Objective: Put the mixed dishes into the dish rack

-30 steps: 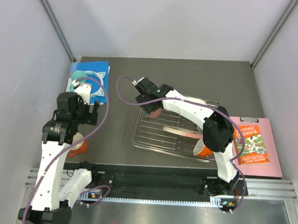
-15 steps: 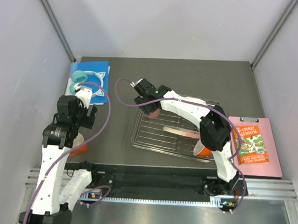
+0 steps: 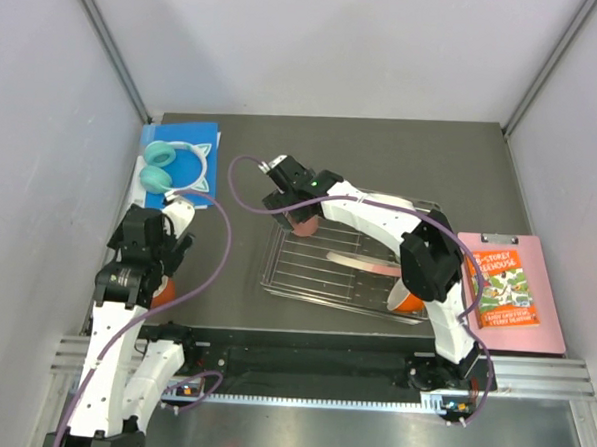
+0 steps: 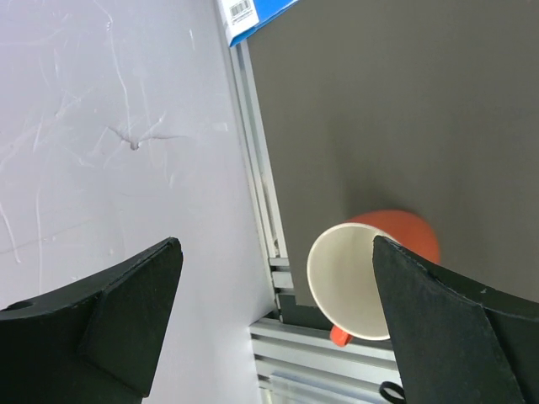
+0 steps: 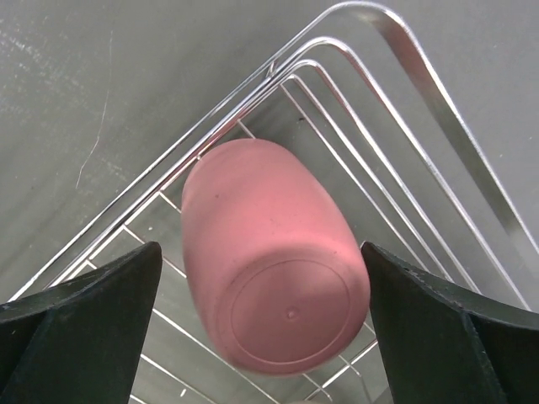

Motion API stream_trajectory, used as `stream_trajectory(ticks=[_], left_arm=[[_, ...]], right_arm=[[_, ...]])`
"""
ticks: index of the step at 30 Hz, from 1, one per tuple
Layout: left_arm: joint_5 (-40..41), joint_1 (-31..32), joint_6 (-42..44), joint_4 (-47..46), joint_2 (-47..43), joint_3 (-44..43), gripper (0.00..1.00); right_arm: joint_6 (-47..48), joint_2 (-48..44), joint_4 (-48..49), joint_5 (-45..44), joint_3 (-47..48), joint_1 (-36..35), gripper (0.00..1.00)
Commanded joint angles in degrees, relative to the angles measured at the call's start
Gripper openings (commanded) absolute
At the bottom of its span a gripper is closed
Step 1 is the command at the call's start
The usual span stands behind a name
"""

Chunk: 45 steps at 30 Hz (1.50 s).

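Your right gripper jaws stand wide either side of the pink cup — it lies in the dish rack corner. Left gripper jaws wide above the orange mug.

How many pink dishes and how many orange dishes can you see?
Pink: 2 (pink cup and pink plate, both in the dish rack)
Orange: 2 (orange mug on the table, orange bowl at the rack's near right corner)
Total: 4
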<state>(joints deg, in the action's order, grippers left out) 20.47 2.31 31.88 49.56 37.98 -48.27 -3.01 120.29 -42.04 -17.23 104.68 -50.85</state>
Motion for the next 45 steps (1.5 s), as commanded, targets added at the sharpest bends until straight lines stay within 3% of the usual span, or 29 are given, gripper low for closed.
stream_trajectory(ticks=[1, 10, 16, 25, 34, 41, 45], left_arm=[[1.77, -0.28, 2.93, -2.19, -1.06, 0.11, 0.99], [3.52, -0.28, 5.12, -0.17, -1.94, -1.56, 0.99], [6.42, -0.37, 6.27, -1.39, -4.40, 2.91, 0.99], [4.23, -4.04, 4.77, -6.40, 4.56, 7.84, 0.99], [-13.43, -26.90, 12.49, -9.57, 15.54, 2.14, 0.97], [-24.76, -28.94, 14.00, -1.93, 18.71, 0.11, 0.96], [-26.19, -28.94, 14.26, 0.10, 19.77, 0.72, 0.95]], right_arm=[[0.90, -2.16, 2.49, -2.62, 0.43, -0.04, 1.00], [0.46, -11.21, 1.62, -7.36, 0.61, -1.09, 1.00], [0.37, -22.11, 4.15, -8.79, -2.55, -2.67, 1.00], [-0.33, -26.41, 5.90, -7.47, -6.59, -3.38, 1.00], [-2.27, -34.15, 9.17, -8.16, -13.80, -5.75, 1.00], [-2.44, -34.77, 8.91, -8.96, -13.98, -5.93, 1.00], [-2.36, -34.42, 7.77, -9.48, -13.02, -6.02, 1.00]])
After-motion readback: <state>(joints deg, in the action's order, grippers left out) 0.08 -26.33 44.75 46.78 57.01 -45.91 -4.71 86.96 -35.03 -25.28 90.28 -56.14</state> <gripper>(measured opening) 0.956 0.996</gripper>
